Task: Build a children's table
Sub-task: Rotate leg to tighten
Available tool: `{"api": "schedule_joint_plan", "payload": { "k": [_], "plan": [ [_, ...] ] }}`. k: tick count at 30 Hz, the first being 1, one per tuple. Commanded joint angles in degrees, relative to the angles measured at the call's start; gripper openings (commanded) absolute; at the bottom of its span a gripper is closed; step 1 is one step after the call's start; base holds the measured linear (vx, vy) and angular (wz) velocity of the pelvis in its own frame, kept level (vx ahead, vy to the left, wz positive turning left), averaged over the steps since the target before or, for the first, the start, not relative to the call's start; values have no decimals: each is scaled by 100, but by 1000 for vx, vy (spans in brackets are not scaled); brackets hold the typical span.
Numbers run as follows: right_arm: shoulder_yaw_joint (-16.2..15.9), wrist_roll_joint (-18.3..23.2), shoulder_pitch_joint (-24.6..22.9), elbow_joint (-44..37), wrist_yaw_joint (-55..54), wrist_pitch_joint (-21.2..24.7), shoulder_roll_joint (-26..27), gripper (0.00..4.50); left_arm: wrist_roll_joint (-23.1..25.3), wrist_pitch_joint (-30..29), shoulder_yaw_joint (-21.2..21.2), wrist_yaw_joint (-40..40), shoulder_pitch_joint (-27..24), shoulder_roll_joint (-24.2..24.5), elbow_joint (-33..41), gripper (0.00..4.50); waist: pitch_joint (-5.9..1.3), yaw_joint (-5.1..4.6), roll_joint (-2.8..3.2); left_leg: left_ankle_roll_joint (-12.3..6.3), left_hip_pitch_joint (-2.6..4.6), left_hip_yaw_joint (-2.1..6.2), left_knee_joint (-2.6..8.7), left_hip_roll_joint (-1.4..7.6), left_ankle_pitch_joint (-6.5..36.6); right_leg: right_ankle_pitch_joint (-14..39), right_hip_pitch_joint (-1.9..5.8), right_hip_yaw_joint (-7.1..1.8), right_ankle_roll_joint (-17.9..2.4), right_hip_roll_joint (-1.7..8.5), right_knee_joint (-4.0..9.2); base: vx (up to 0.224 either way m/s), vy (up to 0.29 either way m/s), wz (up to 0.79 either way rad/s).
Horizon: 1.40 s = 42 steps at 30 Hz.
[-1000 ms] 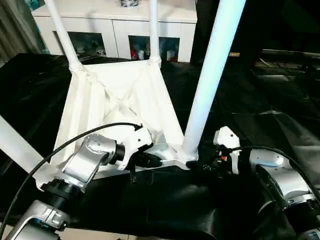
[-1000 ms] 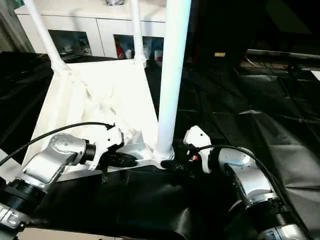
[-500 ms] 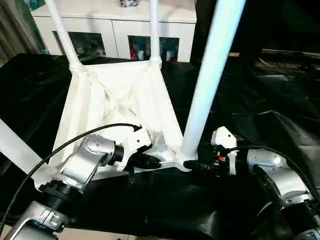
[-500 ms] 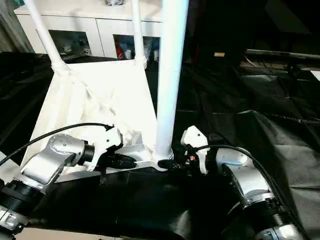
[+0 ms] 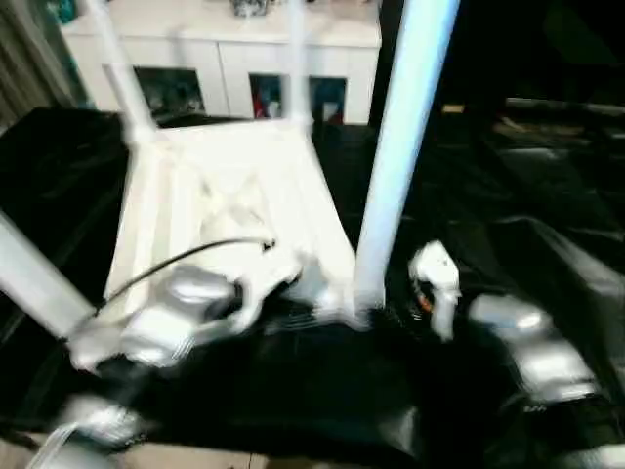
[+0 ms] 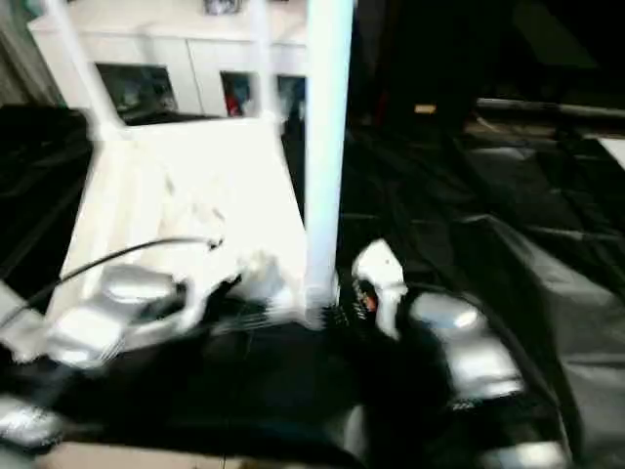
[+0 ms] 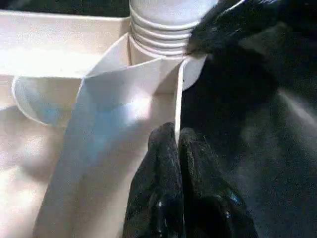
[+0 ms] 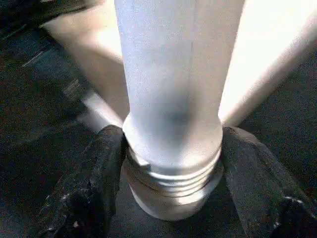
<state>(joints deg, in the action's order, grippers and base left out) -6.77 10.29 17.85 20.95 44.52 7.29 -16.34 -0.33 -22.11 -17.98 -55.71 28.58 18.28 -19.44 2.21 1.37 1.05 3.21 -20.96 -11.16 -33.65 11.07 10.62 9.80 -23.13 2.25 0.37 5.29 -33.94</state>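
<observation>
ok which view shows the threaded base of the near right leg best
The right wrist view: the leg's base sits close up, thread ridges plain, with the right pincer closed around it, one black finger on each side. The left wrist view catches the same ridges at its edge. In the head views the leg is a smeared column.
</observation>
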Motion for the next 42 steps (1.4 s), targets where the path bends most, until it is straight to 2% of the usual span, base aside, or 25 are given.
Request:
{"api": "schedule_joint_plan", "payload": {
  "k": [1, 2, 4, 6, 7, 10, 13, 15, 16, 18, 19, 21, 22, 26, 28, 30, 31, 34, 42],
  "plan": [
    [-24, -64, 75, 136, -723, -44, 401, 267, 86, -90, -141, 492, 4, -323, -328, 0, -272, 2, -41, 11, 63, 100, 435, 142, 1831, 2318, 210, -128, -1033, 221, 480, 0, 0, 0],
    [19, -210, 137, 303, -1350, -11, 693, 267, 144, -171, -171, 724, 72, -526, -500, 0, -274, -10, -49, 31, 64, 99, 430, 141, 1866, 2354, 195, -139, -995, 217, 491, 0, 0, 0],
    [20, -279, 161, 358, -1574, -9, 801, 267, 174, -209, -184, 826, 102, -608, -577, 0, -270, -56, -59, 95, 42, 131, 463, 126, 2005, 2530, 203, -118, -862, 208, 510, 0, 0, 0],
    [-6, -515, 269, 533, -2186, 20, 1037, 267, 276, -245, -220, 1107, 194, -795, -788, 0, -264, -82, -37, 99, 62, 124, 451, 117, 2100, 2666, 153, -127, -797, 207, 540, 0, 0, 0],
    [-9, -749, 451, 725, -2860, 136, 1289, 267, 314, -257, -190, 1405, 337, -1037, -1068, 0, -270, -109, -35, 118, 59, 132, 450, 106, 2116, 2684, 155, -124, -790, 207, 541, 0, 0, 0],
    [-66, -890, 614, 875, -3072, 111, 1487, 267, 391, -166, -158, 1647, 478, -1217, -1368, 0, -280, -111, -36, 109, 73, 133, 449, 99, 2194, 2663, 148, -122, -743, 200, 560, 0, 0, 0],
    [-18, -834, 692, 958, -2987, -60, 1651, 267, 491, -36, -173, 1724, 563, -1285, -1576, 0, -282, -110, -37, 30, 34, 134, 461, 101, 2114, 2426, 170, -123, -784, 199, 544, 0, 0, 0],
    [-75, -775, 636, 864, -2742, -230, 1641, 267, 535, 23, -197, 1745, 590, -1275, -1635, 0, -296, -93, -43, -1, 52, 123, 454, 114, 2092, 2258, 159, -134, -829, 199, 533, 0, 0, 0],
    [-73, -732, 608, 829, -2681, -302, 1655, 302, 559, 65, -202, 1754, 609, -1276, -1680, 0, -301, -92, -51, -26, 31, 121, 457, 119, 2014, 2111, 179, -137, -881, 204, 516, 0, 0, 0],
    [20, -546, 508, 660, -2527, -415, 1649, 337, 584, 102, -252, 1629, 595, -1212, -1643, 0, -296, -82, -46, -62, 26, 115, 460, 124, 1961, 1977, 183, -139, -943, 206, 507, 0, 0, 0],
    [86, -337, 375, 353, -2224, -423, 1516, 337, 576, 185, -333, 1378, 533, -1086, -1502, 0, -291, -67, -60, -107, 21, 113, 460, 131, 1965, 1930, 195, -144, -940, 210, 507, 0, 0, 0],
    [73, -238, 297, 152, -1980, -366, 1375, 357, 553, 183, -386, 1194, 482, -1001, -1385, 0, -305, -51, -51, -164, 15, 117, 460, 141, 1897, 1777, 214, -150, -950, 210, 479, 0, 0, 0],
    [53, -219, 271, 81, -1880, -323, 1305, 373, 540, 158, -405, 1118, 461, -968, -1335, 0, -300, -75, -59, -199, -33, 124, 472, 142, 1746, 1638, 250, -133, -1003, 208, 454, 0, 0, 0],
    [-58, 48, 64, -533, -639, 11, 470, 390, 423, 14, -584, 292, 272, -559, -849, 0, -291, -57, -40, -310, -7, 102, 450, 155, 1610, 1544, 243, -151, -1097, 216, 457, 0, 0, 0],
    [-138, 65, -19, -720, 5, 4, -59, 390, 330, -90, -651, -117, 194, -328, -599, 0, -283, -22, -34, -340, 0, 89, 448, 169, 1551, 1456, 250, -151, -1172, 213, 451, 0, 0, 0],
    [-160, 94, -58, -810, 387, 20, -362, 390, 256, -132, -705, -410, 148, -154, -416, 0, -276, 6, -25, -337, 21, 74, 442, 172, 1595, 1490, 223, -156, -1238, 209, 456, 0, 0, 0],
    [-171, 111, -83, -866, 552, 32, -494, 390, 230, -163, -746, -546, 124, -53, -320, 0, -281, 52, -20, -320, 34, 77, 444, 176, 1567, 1463, 229, -159, -1254, 215, 445, 0, 0, 0],
    [-225, 133, -131, -975, 936, 90, -801, 390, 170, -221, -818, -846, 67, 191, -84, 0, -269, 96, -8, -265, 68, 81, 465, 196, 1635, 1424, 215, -160, -1301, 203, 436, 0, 0, 0],
    [-513, 141, -178, -1073, 1632, 254, -1225, 390, 67, -403, -840, -1253, -98, 562, 440, 0, -271, 97, -31, -286, 40, 72, 460, 182, 1484, 1209, 243, -161, -1352, 211, 412, 0, 0, 0]
  ]
}}
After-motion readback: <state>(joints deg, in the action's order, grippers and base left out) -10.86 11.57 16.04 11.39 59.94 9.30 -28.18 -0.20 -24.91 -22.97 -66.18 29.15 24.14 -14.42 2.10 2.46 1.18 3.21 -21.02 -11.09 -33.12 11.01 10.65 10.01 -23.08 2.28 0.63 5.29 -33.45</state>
